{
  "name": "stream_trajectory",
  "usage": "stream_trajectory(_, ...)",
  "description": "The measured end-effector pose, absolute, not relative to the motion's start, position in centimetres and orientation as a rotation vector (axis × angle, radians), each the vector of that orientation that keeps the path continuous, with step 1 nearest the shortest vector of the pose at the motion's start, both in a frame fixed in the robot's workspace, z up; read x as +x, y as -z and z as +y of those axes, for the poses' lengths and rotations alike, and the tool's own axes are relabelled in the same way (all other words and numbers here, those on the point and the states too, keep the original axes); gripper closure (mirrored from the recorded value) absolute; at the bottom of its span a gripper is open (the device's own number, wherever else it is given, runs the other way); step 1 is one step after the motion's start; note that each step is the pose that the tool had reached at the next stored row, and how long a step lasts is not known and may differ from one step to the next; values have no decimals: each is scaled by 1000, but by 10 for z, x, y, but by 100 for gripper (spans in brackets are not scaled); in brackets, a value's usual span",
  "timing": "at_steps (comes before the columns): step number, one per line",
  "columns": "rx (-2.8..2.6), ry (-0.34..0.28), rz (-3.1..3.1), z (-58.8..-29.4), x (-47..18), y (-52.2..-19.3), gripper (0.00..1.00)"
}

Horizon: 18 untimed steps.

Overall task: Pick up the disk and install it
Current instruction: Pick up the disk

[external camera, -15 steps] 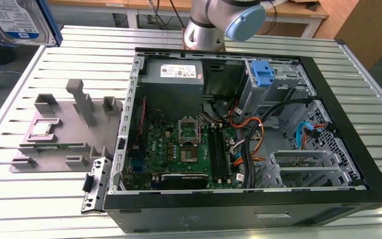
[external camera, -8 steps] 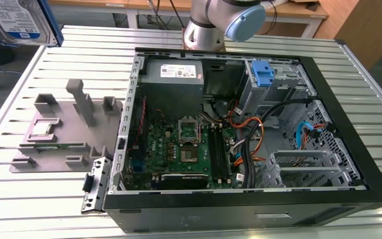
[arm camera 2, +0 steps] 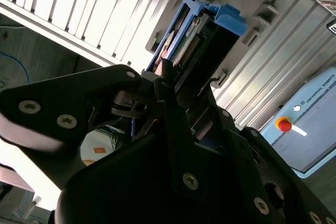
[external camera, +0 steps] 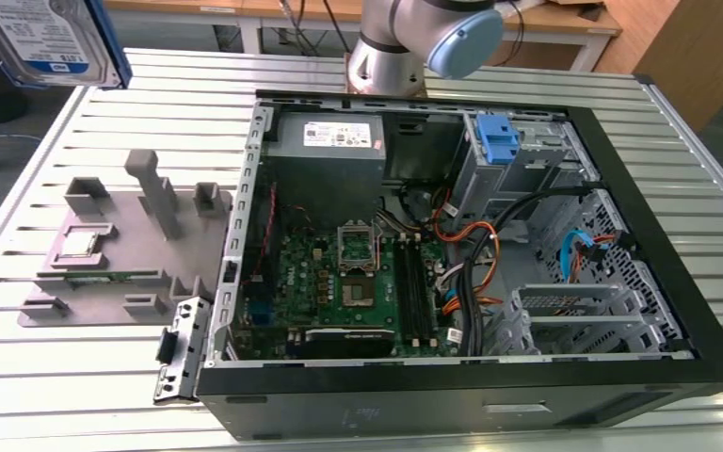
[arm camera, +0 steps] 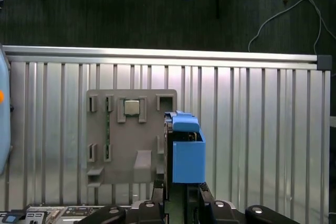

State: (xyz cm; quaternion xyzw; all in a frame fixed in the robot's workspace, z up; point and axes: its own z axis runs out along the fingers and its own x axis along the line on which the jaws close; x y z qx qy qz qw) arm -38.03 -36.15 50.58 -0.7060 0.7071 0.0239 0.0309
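Blue-railed disk (arm camera 2: 223,17) clamped in the claw (arm camera 2: 189,77), its lower end hidden there.

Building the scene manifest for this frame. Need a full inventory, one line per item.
disk: 1, silver with white-and-blue label and blue rails, held aloft at the exterior view's left
computer case: 1, black, open, lying on the table
power supply: 1, grey, far inside corner of the case
bracket: 1, blue, in the case's drive bay
motherboard: 1, green, on the case floor
cables: several, orange, blue and black, inside the case
fixture tray: 1, grey, on the table beside the case
table: 1, silver, slatted
arm: 1, grey with pale blue cap, behind the case
gripper: 1, black, shut on the disk
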Motion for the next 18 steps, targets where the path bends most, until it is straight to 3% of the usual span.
stream_trajectory(18,-2177,-77,2180,-361,-328,-506,65)
